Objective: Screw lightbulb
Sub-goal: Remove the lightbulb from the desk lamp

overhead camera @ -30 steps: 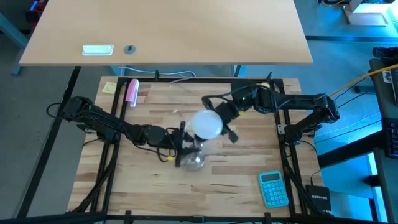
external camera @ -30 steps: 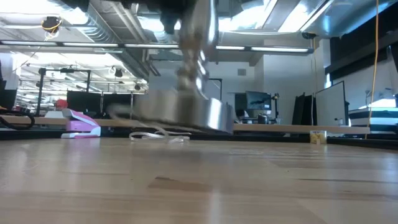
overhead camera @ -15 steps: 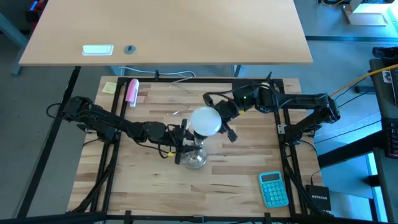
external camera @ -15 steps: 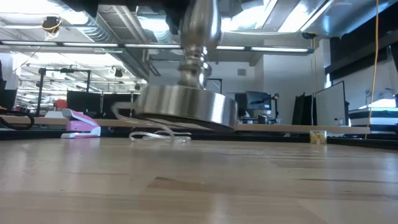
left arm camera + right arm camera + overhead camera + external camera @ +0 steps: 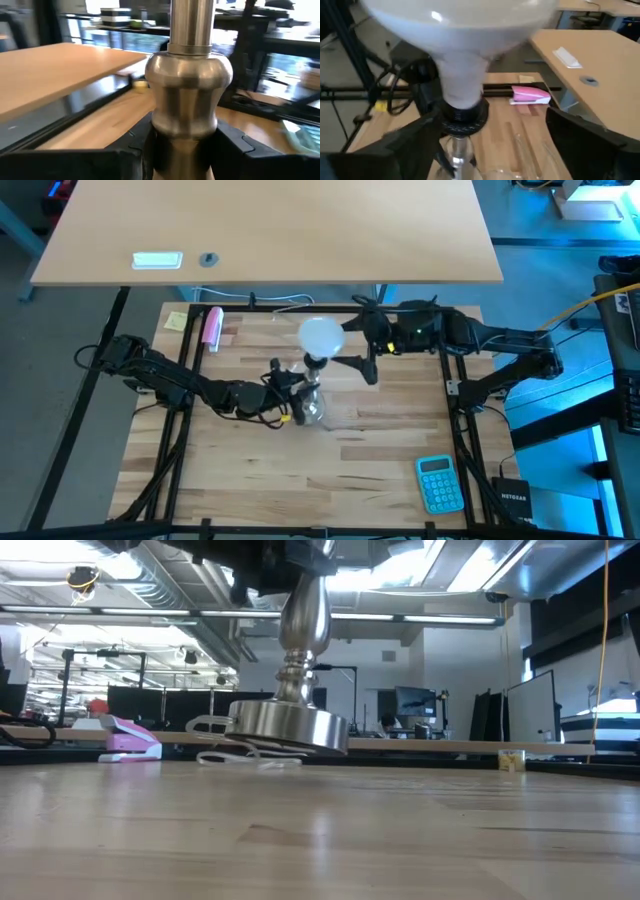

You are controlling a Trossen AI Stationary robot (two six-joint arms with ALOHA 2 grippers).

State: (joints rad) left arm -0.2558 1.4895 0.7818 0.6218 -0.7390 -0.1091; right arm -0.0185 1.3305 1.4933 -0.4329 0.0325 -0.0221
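Observation:
The white lightbulb (image 5: 322, 336) sits with its neck (image 5: 462, 85) in the black top (image 5: 465, 119) of a shiny metal socket stand (image 5: 290, 725). My left gripper (image 5: 283, 387) is shut on the stand's stem near the table's middle. The stand hangs tilted above the wood, its bulb end leaning toward the far edge. My right gripper (image 5: 352, 340) stands open just right of the bulb. In the right wrist view its fingers (image 5: 410, 145) are spread wide on either side of the socket, touching nothing. My left gripper pinches the stand's stem just below its rounded bulge (image 5: 190, 100) between its two fingers (image 5: 132, 150). The fingers come level from the table's left and lie across the stem. The stand is lifted clear of the table, and its round base (image 5: 288, 728) hangs slightly tilted.
A pink stapler (image 5: 212, 327) and a yellow note (image 5: 176, 320) lie at the far left of the table, with a white cable (image 5: 290, 305) along the far edge. A teal calculator (image 5: 440, 483) lies near right. A larger desk (image 5: 270, 230) stands beyond.
My right gripper has opened, let go of the bulb and drawn back toward the far right. The stand has tipped in my left gripper, so the bulb has swung toward the far edge. The base has moved farther from the low camera.

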